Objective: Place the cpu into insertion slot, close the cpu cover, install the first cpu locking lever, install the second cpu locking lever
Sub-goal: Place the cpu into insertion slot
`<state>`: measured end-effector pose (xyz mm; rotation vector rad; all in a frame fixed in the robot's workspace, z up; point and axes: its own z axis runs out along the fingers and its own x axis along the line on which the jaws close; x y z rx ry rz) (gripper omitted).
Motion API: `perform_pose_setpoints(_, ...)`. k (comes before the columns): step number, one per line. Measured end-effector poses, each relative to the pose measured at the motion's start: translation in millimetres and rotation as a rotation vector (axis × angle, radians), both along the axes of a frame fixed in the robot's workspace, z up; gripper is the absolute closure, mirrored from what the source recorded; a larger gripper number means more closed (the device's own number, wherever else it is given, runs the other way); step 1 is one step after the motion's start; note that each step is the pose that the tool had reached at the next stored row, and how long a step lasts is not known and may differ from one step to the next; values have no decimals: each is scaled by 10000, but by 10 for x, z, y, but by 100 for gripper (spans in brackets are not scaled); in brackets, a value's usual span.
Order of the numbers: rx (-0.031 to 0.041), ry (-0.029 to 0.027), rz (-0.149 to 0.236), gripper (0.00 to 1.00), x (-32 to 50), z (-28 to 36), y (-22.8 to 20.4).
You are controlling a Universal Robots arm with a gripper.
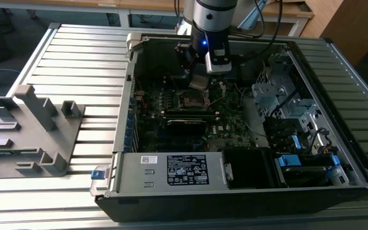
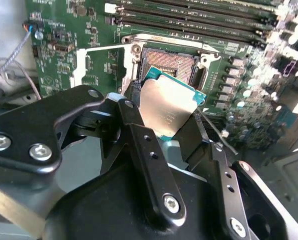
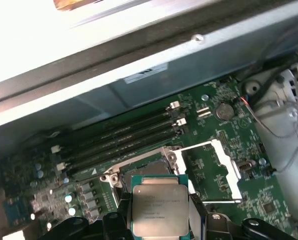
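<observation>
The cpu (image 2: 166,107) (image 3: 159,210) (image 1: 199,82) sits pinched in the claw (image 2: 166,125) (image 3: 159,222) (image 1: 200,79), whose black fingers (image 2: 139,135) press on two opposite edges of the chip, its dull metal top facing both wrist views. It hangs tilted just above the insertion slot (image 2: 171,62) (image 3: 149,170) (image 1: 191,99) and apart from it, so the slot's bed of contacts lies bare beneath. The cpu cover (image 2: 80,65) (image 3: 227,160) is swung open, its thin silvery frame lying off to one side of the slot over the green motherboard (image 3: 213,125) (image 2: 64,30). A row of long dark memory slots (image 3: 119,137) (image 2: 188,15) runs along the slot's far side. The board lies inside an open computer case (image 1: 171,172) on the slatted bench (image 1: 75,52), and a grey fixture (image 1: 30,129) stands on the bench at the exterior view's left, well apart from the case
</observation>
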<state>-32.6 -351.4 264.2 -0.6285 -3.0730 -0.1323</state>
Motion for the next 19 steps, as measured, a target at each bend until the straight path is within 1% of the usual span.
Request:
perform_pose_setpoints(3, 0, 1, -552, 46, 0, -4, 0)
perform_pose_setpoints(4, 0, 1, -672, 46, 0, -5, 0)
perform_pose_setpoints(19, 0, 0, -691, 46, 0, -5, 0)
